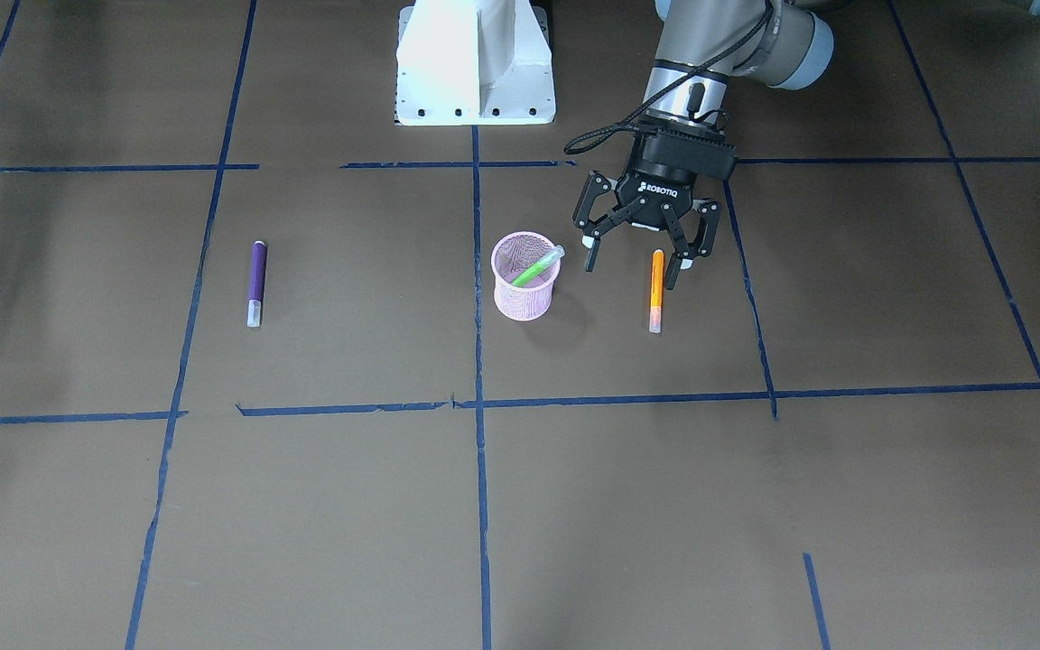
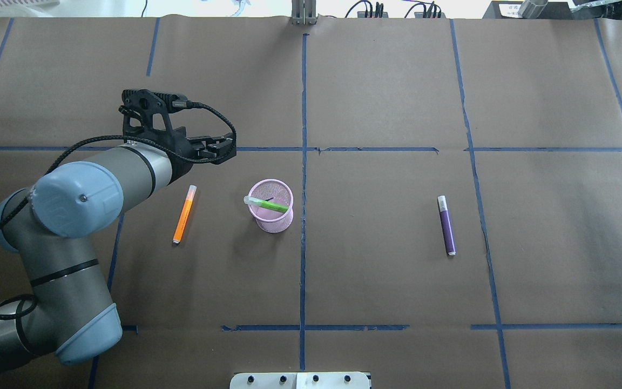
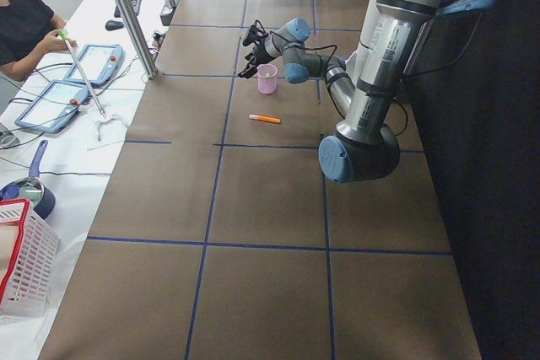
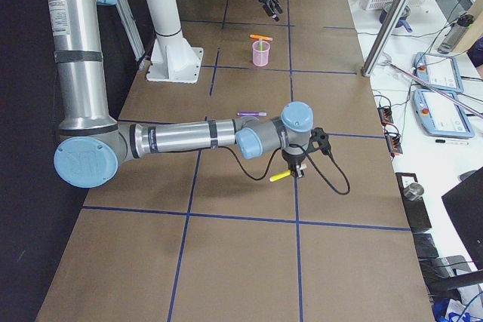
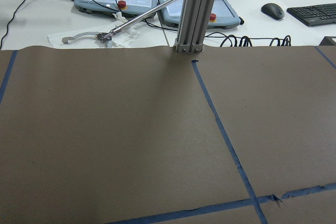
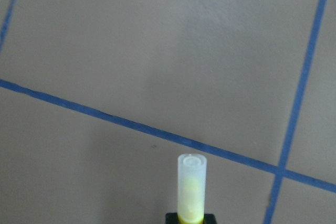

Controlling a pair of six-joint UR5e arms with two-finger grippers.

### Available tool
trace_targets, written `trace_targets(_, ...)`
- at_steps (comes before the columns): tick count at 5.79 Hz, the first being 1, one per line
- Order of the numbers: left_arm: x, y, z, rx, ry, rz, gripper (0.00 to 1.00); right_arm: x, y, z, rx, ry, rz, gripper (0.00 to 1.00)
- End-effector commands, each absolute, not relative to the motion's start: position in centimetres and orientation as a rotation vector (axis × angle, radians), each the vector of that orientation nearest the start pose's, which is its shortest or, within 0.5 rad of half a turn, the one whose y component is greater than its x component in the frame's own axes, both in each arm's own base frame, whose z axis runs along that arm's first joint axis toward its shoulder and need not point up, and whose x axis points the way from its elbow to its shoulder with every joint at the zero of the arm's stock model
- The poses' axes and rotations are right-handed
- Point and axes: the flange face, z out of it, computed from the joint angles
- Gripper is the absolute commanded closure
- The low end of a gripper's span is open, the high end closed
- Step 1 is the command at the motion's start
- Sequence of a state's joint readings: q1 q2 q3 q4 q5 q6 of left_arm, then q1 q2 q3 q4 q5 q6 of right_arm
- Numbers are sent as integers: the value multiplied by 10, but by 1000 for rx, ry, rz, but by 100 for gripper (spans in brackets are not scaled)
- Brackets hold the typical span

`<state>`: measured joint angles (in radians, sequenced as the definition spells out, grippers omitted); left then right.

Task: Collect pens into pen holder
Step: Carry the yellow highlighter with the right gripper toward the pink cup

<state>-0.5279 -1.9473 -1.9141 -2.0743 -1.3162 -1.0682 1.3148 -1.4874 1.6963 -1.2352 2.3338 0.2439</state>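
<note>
So the pen holder [image 1: 524, 302] is a little round pink wire-mesh cup with a solid rim, slightly tapered. It stands upright near the middle of the counter [image 1: 845, 506], which is covered in matte brown paper split into squares by blue tape lines [image 1: 481, 506]. The green pen [image 1: 538, 267] is already in it, leaning at a slant, with its frosty see-through cap poking over the rim on the robot's left side.

The orange pen [image 1: 657, 289] lies flat on the paper just beside the cup on that same side, not touching it, whitish cap pointing away from the robot. The purple pen [image 1: 256, 280] lies flat too, well apart from the cup on the robot's right side, cap also pointing away from the robot. All of them are slim smooth plastic sticks.

The left gripper [image 1: 633, 266] is a black linkage-style thing hanging in the air close to the cup and the orange pen. Its jaws are spread wide with nothing between them. From the front view one fingertip lines up with the orange pen's near end, but the side view shows it well above the counter.

The right gripper [image 4: 293, 173] is off at the far right end, jaws clamped on a yellow pen [image 6: 191, 190]. The cloudy rounded cap sticks out forward over the paper.
</note>
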Motion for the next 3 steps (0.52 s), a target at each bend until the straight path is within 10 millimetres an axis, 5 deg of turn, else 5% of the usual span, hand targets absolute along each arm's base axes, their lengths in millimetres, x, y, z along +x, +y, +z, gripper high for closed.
trace_targets(1, 394, -455, 255, 657, 967, -189, 0, -137, -531, 419, 426, -1030, -115, 100)
trace_targets(3, 341, -498, 285, 473, 938, -91, 0, -232, -515, 299, 467, -1196, 0, 100)
